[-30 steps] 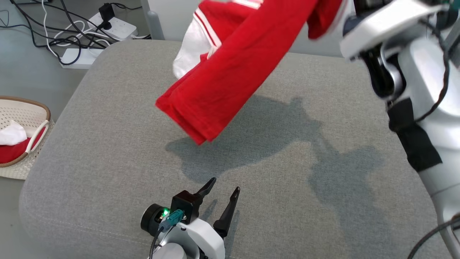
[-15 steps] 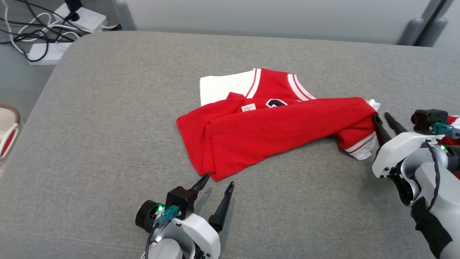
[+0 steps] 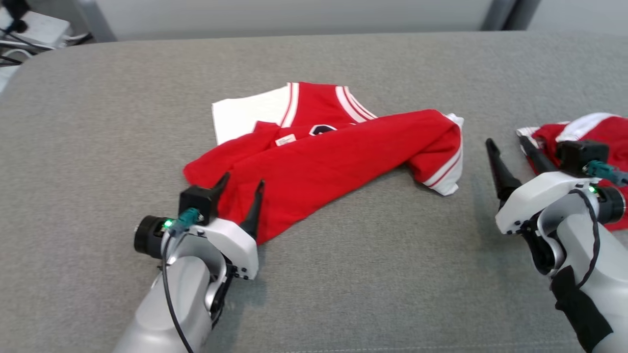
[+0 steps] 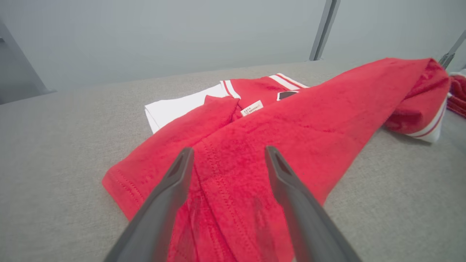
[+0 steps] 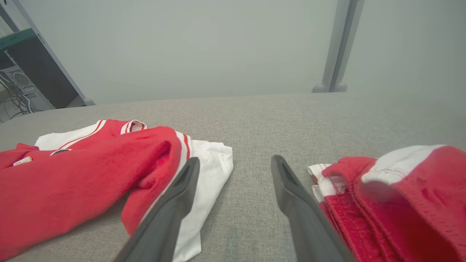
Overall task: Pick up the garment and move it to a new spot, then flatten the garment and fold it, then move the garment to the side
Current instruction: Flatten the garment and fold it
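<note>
Garment: the red-and-white garment (image 3: 333, 162) is lying bunched in the middle of the bench (image 3: 343, 274), with one red panel draping across its white part.
Left gripper (image 3: 243, 180): its fingers are standing spread, straddling the near red hem without pinching it.
Right gripper (image 3: 506, 141): its fingers are standing spread over bare bench, just beside the striped sleeve end, holding nothing.
Progress: the move to a new spot is looking done; flattening, folding and moving aside are waiting.
Edges: the near hem and the sleeve end are lying free to grab.
Room: bare bench is stretching in front and to the left; a second red pile (image 3: 601, 130) is crowding the right.
</note>
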Robot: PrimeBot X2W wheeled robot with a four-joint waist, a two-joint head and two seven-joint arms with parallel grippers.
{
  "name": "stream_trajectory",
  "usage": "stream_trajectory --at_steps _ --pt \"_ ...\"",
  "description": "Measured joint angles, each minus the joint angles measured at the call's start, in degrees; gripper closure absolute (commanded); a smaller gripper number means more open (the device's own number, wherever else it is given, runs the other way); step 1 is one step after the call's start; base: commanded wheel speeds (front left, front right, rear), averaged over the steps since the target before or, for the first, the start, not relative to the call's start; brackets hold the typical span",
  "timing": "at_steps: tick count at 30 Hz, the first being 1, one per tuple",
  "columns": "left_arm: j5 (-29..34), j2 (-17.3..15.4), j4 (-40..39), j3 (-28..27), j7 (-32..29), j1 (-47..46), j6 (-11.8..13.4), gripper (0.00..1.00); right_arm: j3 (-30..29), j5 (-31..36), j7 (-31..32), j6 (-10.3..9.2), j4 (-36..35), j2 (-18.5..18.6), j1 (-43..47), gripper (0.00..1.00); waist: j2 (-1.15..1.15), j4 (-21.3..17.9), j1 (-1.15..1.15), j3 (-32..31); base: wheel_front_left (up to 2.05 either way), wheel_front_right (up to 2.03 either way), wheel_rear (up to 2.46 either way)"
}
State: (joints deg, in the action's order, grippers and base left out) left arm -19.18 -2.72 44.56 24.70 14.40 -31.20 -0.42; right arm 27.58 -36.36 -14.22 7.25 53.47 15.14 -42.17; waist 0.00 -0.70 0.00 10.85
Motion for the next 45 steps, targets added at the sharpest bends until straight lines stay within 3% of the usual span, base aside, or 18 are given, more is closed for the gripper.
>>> stream_trajectory --at_steps 8,16,17,18,19,20,25,35,40,45 --pt "-1.19 0.20 10.87 -3.52 0.00 -3.39 -0.33 0.00 -1.23 0.81 -0.01 0.00 -2.92 -0.71 1.87 0.00 0.00 -3.82 0.00 2.41 0.00 0.00 0.00" --pt "-1.62 0.76 11.54 -4.28 0.00 -3.35 -1.54 0.00 -1.45 1.08 -0.01 0.00 -4.26 -1.01 2.94 0.00 0.00 -4.50 0.00 3.00 0.00 0.00 0.00" --pt "-1.63 0.82 11.54 -4.33 0.00 -3.35 -1.55 0.13 -1.44 1.07 -0.01 0.00 -4.30 -1.09 2.94 0.00 0.00 -4.52 0.00 3.02 0.00 0.00 0.00" --pt "-1.68 0.89 11.46 -4.33 0.00 -3.34 -1.78 0.34 -1.43 1.07 -0.01 0.00 -4.30 -1.20 2.94 0.00 0.00 -4.53 0.00 3.03 0.00 0.00 0.00" --pt "-1.67 0.94 11.23 -4.27 0.00 -3.34 -2.29 0.61 -1.41 1.07 -0.01 0.00 -4.30 -1.36 2.94 0.00 0.00 -4.54 0.00 3.04 0.00 0.00 0.00" --pt "-1.65 1.00 9.57 -4.27 0.00 -3.32 -3.13 1.00 -1.34 1.07 0.00 0.00 -4.32 -1.70 2.94 0.00 0.00 -4.52 0.00 3.06 0.00 0.00 0.00" --pt "-0.15 1.31 0.73 -5.45 0.00 -2.89 -3.09 1.00 -1.32 0.99 -0.01 0.00 -4.34 -1.74 3.01 0.00 0.00 -3.74 0.00 2.87 0.00 0.00 0.00" --pt "8.29 1.18 -21.43 -14.01 0.01 2.94 -2.46 1.00 -1.22 0.47 -0.01 0.00 -4.19 -1.90 4.99 0.00 0.00 1.76 0.00 1.12 0.00 0.00 0.00" --pt "10.23 0.69 -24.47 -16.83 0.02 5.05 -3.14 1.00 -0.93 0.14 -0.01 0.00 -4.17 -2.40 5.25 0.00 0.00 5.02 0.00 0.13 0.00 0.00 0.00" --pt "11.02 0.30 -20.87 -17.29 0.09 11.43 -4.15 1.00 -0.30 -0.43 -0.01 0.00 -4.08 -2.86 5.26 0.00 0.00 6.58 0.00 -0.14 0.00 0.00 0.00"
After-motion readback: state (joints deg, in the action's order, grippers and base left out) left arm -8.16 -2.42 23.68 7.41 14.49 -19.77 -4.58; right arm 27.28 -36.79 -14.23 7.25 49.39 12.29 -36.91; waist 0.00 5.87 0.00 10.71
